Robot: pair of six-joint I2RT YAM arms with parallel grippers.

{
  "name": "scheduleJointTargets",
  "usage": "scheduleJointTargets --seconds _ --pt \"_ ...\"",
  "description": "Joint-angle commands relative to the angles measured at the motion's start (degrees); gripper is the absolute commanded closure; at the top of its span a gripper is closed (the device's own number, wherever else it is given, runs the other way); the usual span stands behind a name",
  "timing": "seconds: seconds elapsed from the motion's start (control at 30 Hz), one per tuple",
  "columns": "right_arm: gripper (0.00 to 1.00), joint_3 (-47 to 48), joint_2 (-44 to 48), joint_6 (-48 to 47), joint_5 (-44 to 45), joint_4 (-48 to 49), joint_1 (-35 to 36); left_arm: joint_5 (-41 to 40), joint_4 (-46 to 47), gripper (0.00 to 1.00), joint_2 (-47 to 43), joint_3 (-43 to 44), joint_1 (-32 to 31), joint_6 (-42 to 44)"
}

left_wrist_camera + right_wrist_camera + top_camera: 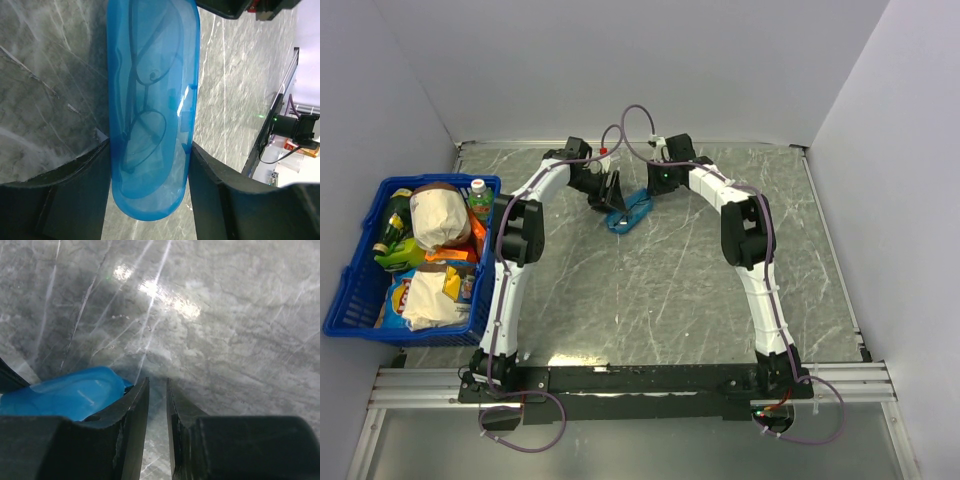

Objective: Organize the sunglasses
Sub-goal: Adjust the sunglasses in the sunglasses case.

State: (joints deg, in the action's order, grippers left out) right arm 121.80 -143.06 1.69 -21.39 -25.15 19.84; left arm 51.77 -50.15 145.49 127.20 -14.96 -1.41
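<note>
Left wrist: sunglasses [146, 100] inside blue case [150, 200]

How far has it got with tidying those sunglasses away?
Mostly done, it seems. Done: the sunglasses lie inside the case, showing through its blue plastic. In hand: the left jaws hold the case by its sides; the right jaws, nearly closed on nothing, sit beside it. Left: I cannot tell whether the lid is snapped shut; if so, only letting go remains.
</note>
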Motion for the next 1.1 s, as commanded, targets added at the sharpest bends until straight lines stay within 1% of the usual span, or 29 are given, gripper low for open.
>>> scheduleJointTargets --seconds 0.0,0.1,0.37,0.4,0.53,0.57,0.73,0.93,1.07 --pt "0.72 1.2 5.8 -3.4 1.0 1.0 2.7 0.8 1.6 0.42 -0.3 1.1 -0.1 -0.6" --pt "0.72 2.3 5.5 -3.5 2.8 0.8 2.9 0.8 1.5 0.42 -0.3 0.5 -0.1 -0.3" --pt "0.72 4.7 4.6 -1.9 3.5 0.5 2.5 1.1 1.8 0.42 -0.2 0.4 -0.1 -0.3" --pt "0.72 5.2 4.4 0.9 3.2 0.2 1.7 1.1 1.9 0.42 -0.1 0.6 -0.1 -0.3" --pt "0.73 6.5 3.5 4.2 -1.8 0.2 -0.1 1.1 2.1 0.42 -0.3 0.7 -0.1 -0.3" --pt "0.73 6.3 3.7 4.5 -3.9 0.0 -0.1 1.1 2.1 0.42 -0.4 0.5 -0.1 -0.3" --pt "0.74 0.8 5.6 5.2 -7.8 1.9 -0.1 1.1 2.2 0.42 -0.2 0.5 0.0 -0.6" --pt "0.74 0.5 4.7 4.6 -6.3 0.6 -0.1 1.3 2.7 0.42 -0.1 0.7 0.0 -1.1" --pt "0.74 -0.7 5.0 4.6 -7.8 1.3 -0.2 1.1 2.7 0.41 -0.5 0.2 0.0 -1.0"
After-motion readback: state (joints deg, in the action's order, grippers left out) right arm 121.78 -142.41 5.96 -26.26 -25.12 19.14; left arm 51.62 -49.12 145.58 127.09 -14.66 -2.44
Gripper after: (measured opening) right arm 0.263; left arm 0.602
